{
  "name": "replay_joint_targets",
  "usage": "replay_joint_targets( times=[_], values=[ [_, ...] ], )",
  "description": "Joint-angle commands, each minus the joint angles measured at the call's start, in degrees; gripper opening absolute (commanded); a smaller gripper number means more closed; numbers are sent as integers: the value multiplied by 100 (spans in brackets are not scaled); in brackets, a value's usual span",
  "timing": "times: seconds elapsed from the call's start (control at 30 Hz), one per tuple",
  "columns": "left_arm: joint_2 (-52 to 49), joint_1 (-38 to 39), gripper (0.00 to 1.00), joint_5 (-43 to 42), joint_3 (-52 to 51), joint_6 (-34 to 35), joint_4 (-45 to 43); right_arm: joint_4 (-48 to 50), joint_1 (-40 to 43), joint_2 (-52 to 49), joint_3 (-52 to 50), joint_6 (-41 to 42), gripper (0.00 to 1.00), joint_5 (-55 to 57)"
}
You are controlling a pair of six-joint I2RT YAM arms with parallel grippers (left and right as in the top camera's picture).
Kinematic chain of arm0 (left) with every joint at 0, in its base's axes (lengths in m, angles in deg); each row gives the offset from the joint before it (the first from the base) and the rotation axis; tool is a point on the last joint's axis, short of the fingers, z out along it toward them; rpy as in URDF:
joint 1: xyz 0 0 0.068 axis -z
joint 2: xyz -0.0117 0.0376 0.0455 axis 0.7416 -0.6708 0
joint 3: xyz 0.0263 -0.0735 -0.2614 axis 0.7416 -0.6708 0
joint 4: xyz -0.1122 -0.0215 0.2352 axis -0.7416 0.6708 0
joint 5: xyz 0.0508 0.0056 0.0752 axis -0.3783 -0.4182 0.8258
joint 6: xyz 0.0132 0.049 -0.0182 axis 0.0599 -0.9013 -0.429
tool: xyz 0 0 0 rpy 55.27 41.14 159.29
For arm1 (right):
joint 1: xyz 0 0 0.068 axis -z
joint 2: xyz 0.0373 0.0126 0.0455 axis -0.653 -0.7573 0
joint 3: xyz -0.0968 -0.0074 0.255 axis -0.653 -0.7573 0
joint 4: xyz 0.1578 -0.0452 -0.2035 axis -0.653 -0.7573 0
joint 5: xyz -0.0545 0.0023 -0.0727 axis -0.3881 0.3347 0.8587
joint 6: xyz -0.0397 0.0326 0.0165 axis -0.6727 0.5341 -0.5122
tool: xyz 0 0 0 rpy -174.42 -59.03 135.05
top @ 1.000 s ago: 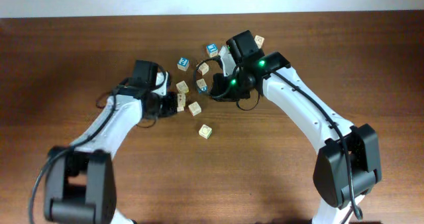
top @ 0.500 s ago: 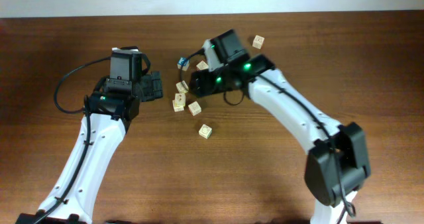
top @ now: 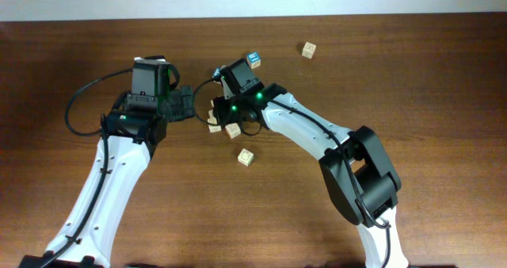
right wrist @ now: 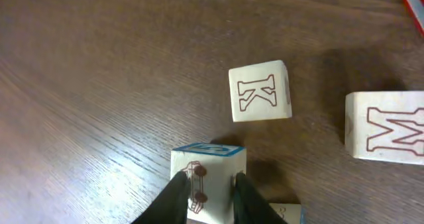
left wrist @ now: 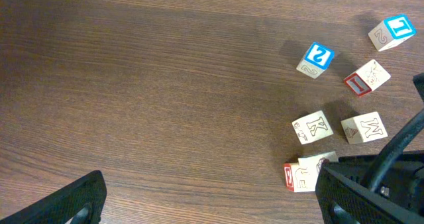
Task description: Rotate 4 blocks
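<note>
Holds the right gripper (right wrist: 209,196) nearly closed and empty above a blue-sided car cube, just beside the K block (right wrist: 260,91). Holds the left gripper (left wrist: 211,187) wide open and empty above the table (left wrist: 132,85), with the red I block (left wrist: 358,83) in the loose cluster and a red-sided block (left wrist: 297,177) just beside one fingertip.

Brown table (top: 412,78); blocks (top: 246,157) scattered.

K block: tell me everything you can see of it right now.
The K block is a pale wooden cube with a red-brown outlined K on its top face and a faint line drawing on one side. It sits flat on the table, touching nothing else; the M block lies beside it with a gap.
</note>
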Motion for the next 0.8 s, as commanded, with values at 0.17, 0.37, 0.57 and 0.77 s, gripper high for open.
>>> replay_joint_targets(
  times=[0.17, 0.37, 0.57, 0.77],
  values=[
    [120, -31, 99, 79, 109, -9, -9, -345, 778, -87, 68, -66, 23, 756],
    [120, -31, 99, 76, 109, -9, -9, -2341, 793, -81, 1060, -815, 54, -1158],
    [120, -31, 99, 79, 109, -9, -9, -2658, 219, -96, 708, -258, 48, -861],
    [120, -31, 99, 76, 109, -9, -9, -1574, 68, -122, 103, 505, 4, -450]
  ],
)
